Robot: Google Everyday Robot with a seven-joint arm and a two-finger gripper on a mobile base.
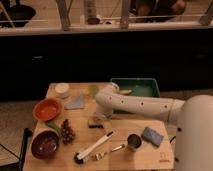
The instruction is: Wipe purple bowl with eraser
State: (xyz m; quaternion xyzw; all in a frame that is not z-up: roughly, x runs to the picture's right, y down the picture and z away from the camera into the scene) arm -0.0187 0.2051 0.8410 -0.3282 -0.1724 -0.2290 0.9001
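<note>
The purple bowl (45, 144) sits at the front left corner of the wooden table (120, 127), empty and glossy inside. The eraser (95, 122), a small dark block, lies near the table's middle, to the right of and behind the bowl. My gripper (99, 117) hangs at the end of the white arm (140, 105), which reaches in from the right. The gripper is right over the eraser and partly hides it. Whether it touches the eraser cannot be told.
An orange bowl (48, 108) stands behind the purple bowl, with a dark pine-cone-like cluster (66, 131) beside it. A black-and-white brush (93, 147), a fork (108, 152), a metal cup (133, 141) and a blue sponge (152, 135) lie at the front. A green tray (145, 88), a white cup (62, 90) and a grey cloth (76, 103) are at the back.
</note>
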